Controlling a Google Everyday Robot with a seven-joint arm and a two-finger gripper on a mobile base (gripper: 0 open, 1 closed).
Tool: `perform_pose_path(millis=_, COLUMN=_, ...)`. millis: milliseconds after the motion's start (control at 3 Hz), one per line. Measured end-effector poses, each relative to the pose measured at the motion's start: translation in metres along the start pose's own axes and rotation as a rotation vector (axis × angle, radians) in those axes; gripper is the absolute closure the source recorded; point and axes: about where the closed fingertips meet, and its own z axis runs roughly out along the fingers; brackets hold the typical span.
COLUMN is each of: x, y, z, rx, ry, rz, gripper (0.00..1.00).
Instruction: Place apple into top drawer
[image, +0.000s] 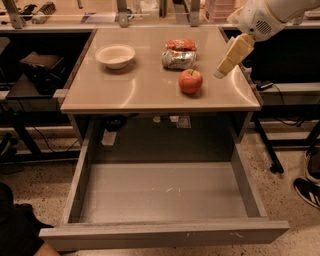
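The apple (190, 81), red-orange with a short stem, sits on the tan tabletop (125, 87) near its front right. My gripper (221, 73) hangs from the white arm at the upper right. It points down and to the left, just right of the apple and well above the tabletop, apart from the apple. The top drawer (165, 234) is pulled wide open below the table. Its grey scuffed bottom (165, 192) holds nothing.
A white bowl (115, 55) sits at the back left of the tabletop. A silver-and-orange foil snack bag (179, 56) lies behind the apple. Dark table legs and cables stand at the right, with a shoe (306, 190) on the floor.
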Motion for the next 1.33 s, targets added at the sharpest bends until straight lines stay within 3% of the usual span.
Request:
perform_pose_path(millis=333, x=0.0, y=0.0, z=0.0, rx=0.0, ry=0.0, rz=0.0, gripper=0.0)
perform_pose_path(millis=667, x=0.006, y=0.005, z=0.048, rx=-0.056, ry=-0.03, rz=0.018, gripper=0.0)
perform_pose_path(millis=1333, x=0.019, y=0.003, z=0.161, rx=-0.185, ry=-0.094, rz=0.148, gripper=0.0)
